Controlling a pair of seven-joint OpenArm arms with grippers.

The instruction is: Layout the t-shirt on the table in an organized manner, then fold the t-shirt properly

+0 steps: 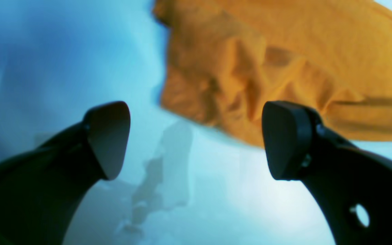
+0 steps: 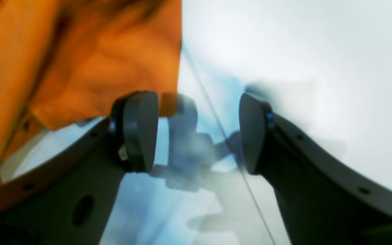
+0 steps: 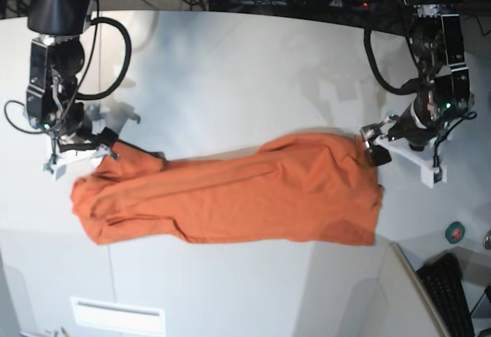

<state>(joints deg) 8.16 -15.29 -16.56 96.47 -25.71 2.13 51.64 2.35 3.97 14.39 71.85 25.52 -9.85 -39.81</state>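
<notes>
T-shirt (image 3: 230, 195) lies spread on the table (image 3: 253, 76), both fingers parted

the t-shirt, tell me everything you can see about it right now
The t-shirt is plain bright orange cloth, lying stretched lengthwise across the white table, folded into a long band with soft creases. One end is bunched and wrinkled, the other squarer. Nothing holds it: the left pincer and the right pincer both stand open at its two ends, with bare tabletop between their jaws.
</notes>
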